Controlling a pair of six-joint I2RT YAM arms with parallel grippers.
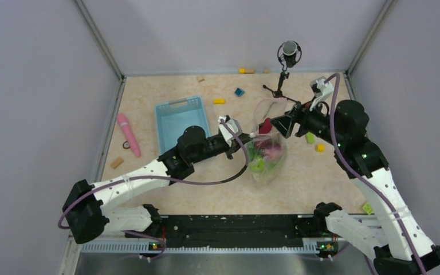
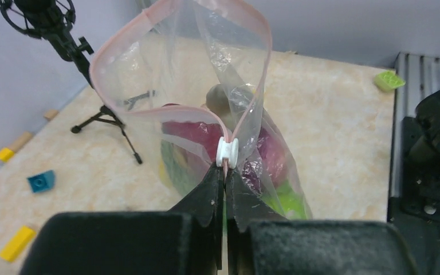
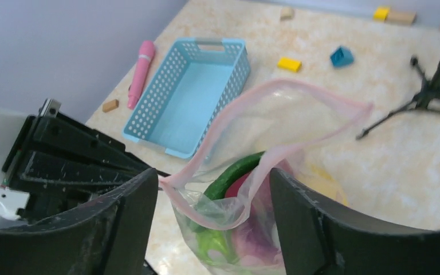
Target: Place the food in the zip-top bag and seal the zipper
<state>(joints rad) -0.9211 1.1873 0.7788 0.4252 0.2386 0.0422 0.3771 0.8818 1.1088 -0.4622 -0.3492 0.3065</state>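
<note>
Pinching the zipper (image 2: 179, 116) just under its white slider (image 2: 228, 150), the left gripper (image 2: 224, 172) steadies the zip-top bag (image 1: 265, 173) upright at mid-frame, food (image 1: 258, 164) already inside, apparently for sealing, while the right gripper (image 3: 213, 192) straddles the gaping mouth, fingers spread, grasping nothing.

Bag (image 3: 298, 120) was clear, crinkly, glossy plastic, with a smooth pink plastic zipper (image 3: 321, 91) and a shiny white plastic slider (image 2: 227, 150). Basket (image 3: 189, 91), upper left, looked like matt blue perforated plastic. Table (image 2: 332, 114) had a speckled, matt, stone-look top.
</note>
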